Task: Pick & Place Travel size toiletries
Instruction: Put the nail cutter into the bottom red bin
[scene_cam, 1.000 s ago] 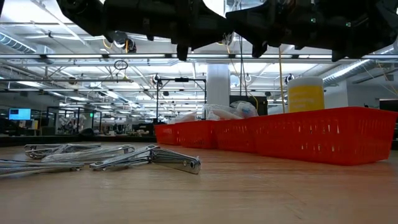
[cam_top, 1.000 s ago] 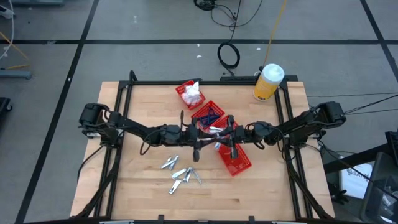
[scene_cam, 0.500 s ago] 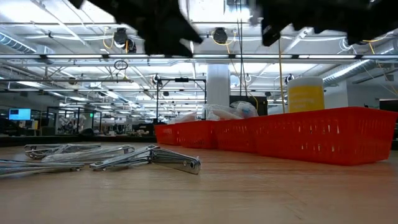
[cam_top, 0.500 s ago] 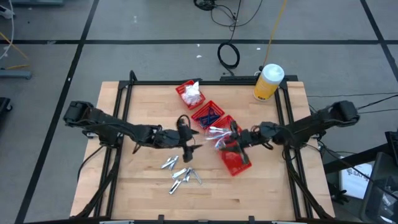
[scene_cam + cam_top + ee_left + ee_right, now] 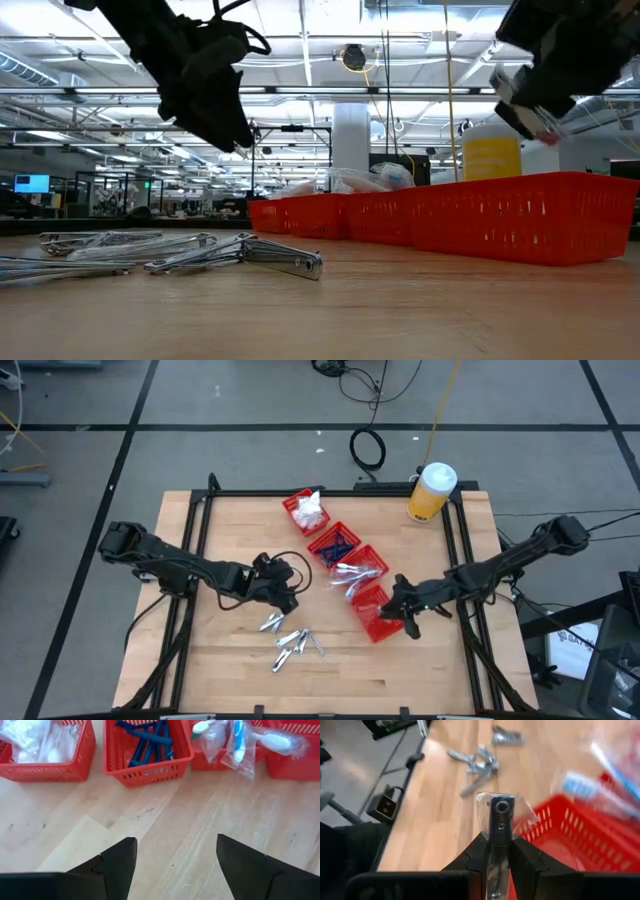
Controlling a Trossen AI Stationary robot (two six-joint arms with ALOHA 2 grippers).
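Four red bins run in a slanting row across the table's middle. They hold white packets, dark blue pieces and clear-wrapped sticks; what the nearest bin holds does not show. Several silvery pieces lie on the wood near the front. My right gripper is above the nearest bin's right side, shut on a clear-wrapped silvery piece. My left gripper hangs open over bare wood left of the bins, above the loose pieces and holding nothing. My right gripper pinches the silvery piece's near end between its two fingers. The piece lies along the fingers and sticks out past their tips, its clear wrap loose around it. The fingers slant in from the table's right. The piece is lifted clear, above the red bin's edge.
A tall yellow bottle with a white cap stands at the far right corner. A black frame borders the table's edges. Bare wood lies at the left and near right of the bins.
The two grippers, close together over the bins a second ago, have drawn apart. My left gripper has gone toward the table's left edge and lower. My right gripper has carried the silvery piece toward the right and near edges, over the nearest bin.
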